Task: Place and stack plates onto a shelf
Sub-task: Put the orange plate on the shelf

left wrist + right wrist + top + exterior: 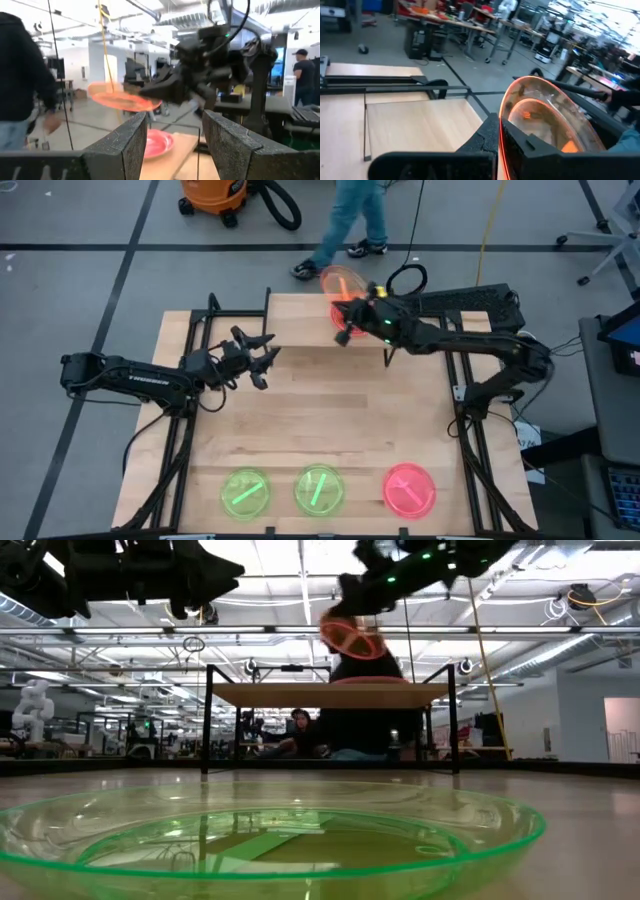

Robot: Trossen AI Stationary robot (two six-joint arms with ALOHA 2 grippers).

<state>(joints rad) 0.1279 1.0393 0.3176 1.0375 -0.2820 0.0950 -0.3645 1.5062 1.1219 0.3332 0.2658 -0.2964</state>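
My right gripper (352, 312) is shut on an orange plate (343, 283), held in the air over the far end of the shelf (330, 694). The plate also shows in the low view (352, 638) and the left wrist view (125, 101). A pink plate (362, 680) lies flat on the shelf board below it. Two green plates (245, 491) (320, 488) and a pink plate (410, 487) lie on the table near its front edge. My left gripper (258, 358) hovers open and empty left of the shelf. My right gripper pinches the orange plate's rim (503, 131) between its two fingers, one on each face of the plate. The fingers come from the table's right side, roughly level. The plate is lifted clear above the shelf and tilted, its free part (555, 115) reaching beyond the fingers.
The shelf's black legs (207, 720) stand at the table's far edge. A person (350, 225) walks on the floor just beyond the table, near an orange vacuum (214, 194). Bare tabletop (330, 410) lies between the shelf and the front row of plates.
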